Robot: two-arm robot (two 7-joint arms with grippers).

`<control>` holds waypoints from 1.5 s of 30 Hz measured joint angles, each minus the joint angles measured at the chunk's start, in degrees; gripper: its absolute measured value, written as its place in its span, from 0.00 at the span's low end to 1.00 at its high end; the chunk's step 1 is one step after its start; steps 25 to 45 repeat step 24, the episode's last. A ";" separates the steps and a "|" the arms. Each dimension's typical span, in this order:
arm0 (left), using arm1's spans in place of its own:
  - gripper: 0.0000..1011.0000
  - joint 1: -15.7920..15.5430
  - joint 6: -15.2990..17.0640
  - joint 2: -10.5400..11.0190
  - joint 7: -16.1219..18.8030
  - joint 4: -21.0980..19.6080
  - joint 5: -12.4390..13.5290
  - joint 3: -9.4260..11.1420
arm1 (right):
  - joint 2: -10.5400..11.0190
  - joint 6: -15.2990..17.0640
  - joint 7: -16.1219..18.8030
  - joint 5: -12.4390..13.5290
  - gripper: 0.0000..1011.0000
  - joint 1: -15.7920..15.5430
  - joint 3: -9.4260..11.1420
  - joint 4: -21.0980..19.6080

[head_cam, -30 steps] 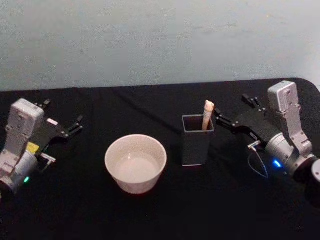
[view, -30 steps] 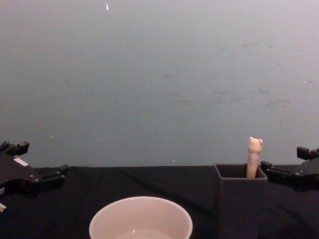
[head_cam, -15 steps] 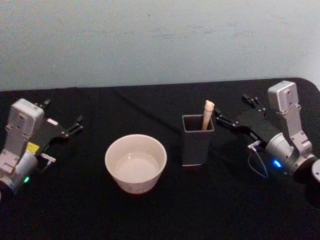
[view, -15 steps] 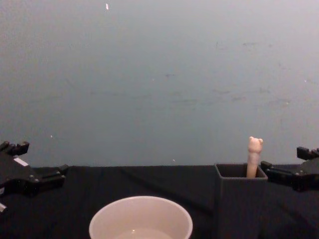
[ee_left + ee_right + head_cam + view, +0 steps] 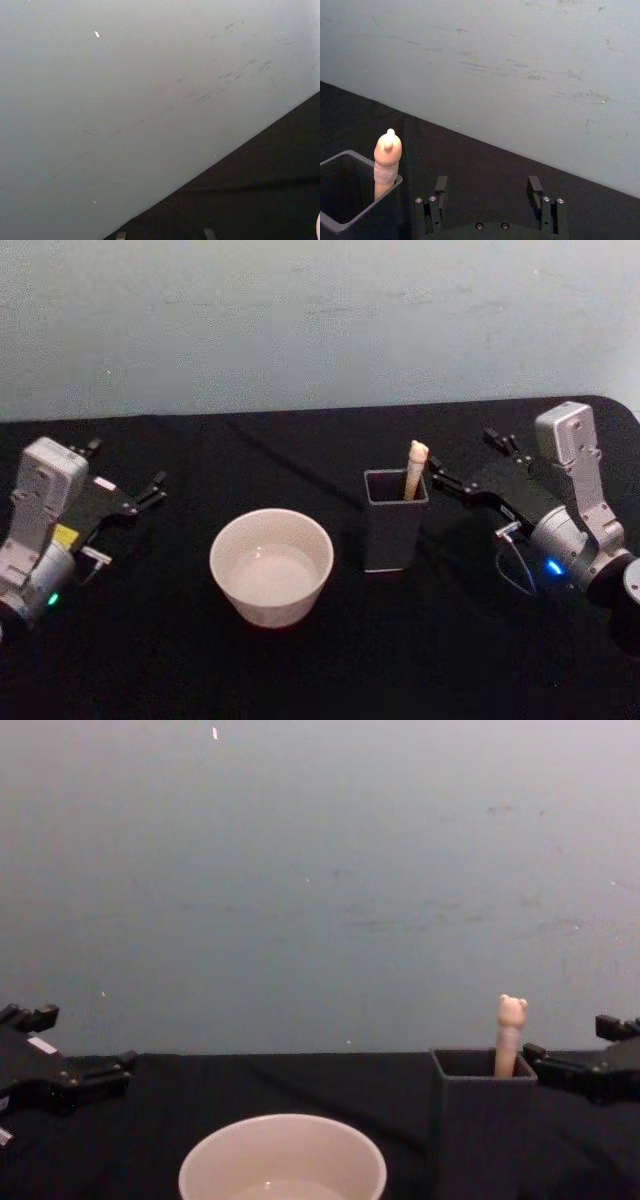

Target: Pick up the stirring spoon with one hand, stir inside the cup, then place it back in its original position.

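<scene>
Head view: right gripper (image 5: 468, 466) level, fingers (image 5: 441, 480) spread beside holder (image 5: 394, 521).

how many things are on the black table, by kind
stirring spoon: 1, standing in the holder box
cream-white cup: 1
dark grey holder box: 1
grippers: 2, left gripper and right gripper, both open, neither holding anything
total: 3 objects plus 2 grippers

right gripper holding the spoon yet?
No, the right gripper is open beside the holder, clear of the spoon standing inside it.
</scene>
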 joint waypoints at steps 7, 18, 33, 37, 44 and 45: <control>0.99 0.00 0.00 0.00 0.00 0.00 0.00 0.00 | 0.00 0.00 0.00 0.00 0.99 0.00 0.00 0.00; 0.99 0.00 0.00 0.00 0.00 0.00 0.00 0.00 | 0.00 0.00 0.00 0.00 0.99 0.00 0.00 0.00; 0.99 0.00 0.00 0.00 0.00 0.00 0.00 0.00 | 0.00 0.00 0.00 0.00 0.99 0.00 0.00 0.00; 0.99 0.00 0.00 0.00 0.00 0.00 0.00 0.00 | 0.00 0.00 0.00 0.00 0.99 0.00 0.00 0.00; 0.99 0.00 0.00 0.00 0.00 0.00 0.00 0.00 | 0.00 0.00 0.00 0.00 0.99 0.00 0.00 0.00; 0.99 0.00 0.00 0.00 0.00 0.00 0.00 0.00 | 0.00 0.00 0.00 0.00 0.99 0.00 0.00 0.00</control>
